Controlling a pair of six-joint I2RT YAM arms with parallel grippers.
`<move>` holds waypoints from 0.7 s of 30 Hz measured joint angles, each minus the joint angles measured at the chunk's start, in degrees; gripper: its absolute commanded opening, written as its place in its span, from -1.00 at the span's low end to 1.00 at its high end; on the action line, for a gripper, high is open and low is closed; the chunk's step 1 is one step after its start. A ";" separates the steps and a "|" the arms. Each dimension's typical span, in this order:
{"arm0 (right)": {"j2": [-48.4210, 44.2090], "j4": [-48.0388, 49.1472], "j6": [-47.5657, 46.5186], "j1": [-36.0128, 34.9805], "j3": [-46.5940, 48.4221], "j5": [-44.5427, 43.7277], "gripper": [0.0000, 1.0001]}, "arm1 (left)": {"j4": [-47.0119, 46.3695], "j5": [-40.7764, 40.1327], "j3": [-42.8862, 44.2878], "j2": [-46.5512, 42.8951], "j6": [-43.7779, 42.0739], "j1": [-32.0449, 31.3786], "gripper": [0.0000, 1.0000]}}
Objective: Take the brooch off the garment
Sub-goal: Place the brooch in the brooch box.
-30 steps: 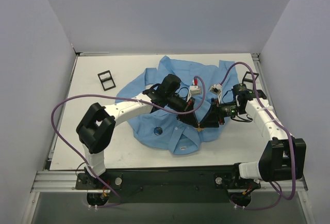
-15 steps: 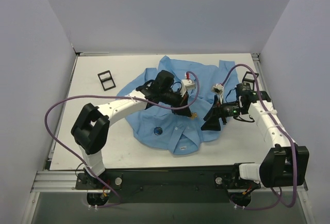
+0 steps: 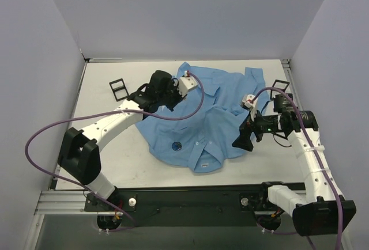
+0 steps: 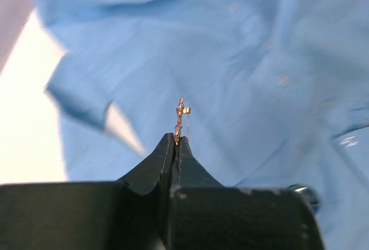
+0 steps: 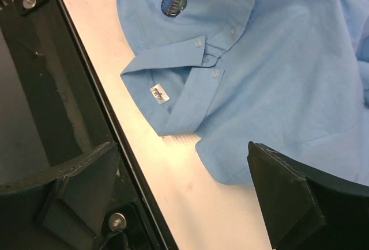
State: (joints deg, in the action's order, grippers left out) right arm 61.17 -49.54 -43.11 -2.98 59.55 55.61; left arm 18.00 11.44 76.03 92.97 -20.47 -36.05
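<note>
The left claw [image 4: 176, 142] is pressed together, pinching the tiny gold metal brooch [image 4: 180, 112] above the garment [image 3: 213, 106] at its 10 o'clock side. The right claw [image 5: 184, 186] is spread wide and holds nothing, at the garment's 4 o'clock edge. A round badge lies on the garment at 7 o'clock, near the collar.

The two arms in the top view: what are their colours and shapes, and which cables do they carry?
The left arm and right arm share one build: white tubular links between chunky black joint housings. A purple cable loops along each. The left gripper and right gripper have matte black, wedge-shaped fingers. No markings are readable.
</note>
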 measured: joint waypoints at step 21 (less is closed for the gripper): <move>-3.54 2.16 -2.12 0.00 -2.95 -1.97 1.00 | -10.99 -29.49 -7.87 5.62 -13.35 16.90 -1.00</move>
State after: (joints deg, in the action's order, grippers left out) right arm 57.63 -47.37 -45.23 -2.98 56.60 53.65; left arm 7.01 -18.04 68.16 98.59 -33.82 -19.16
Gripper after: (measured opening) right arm 0.999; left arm 0.028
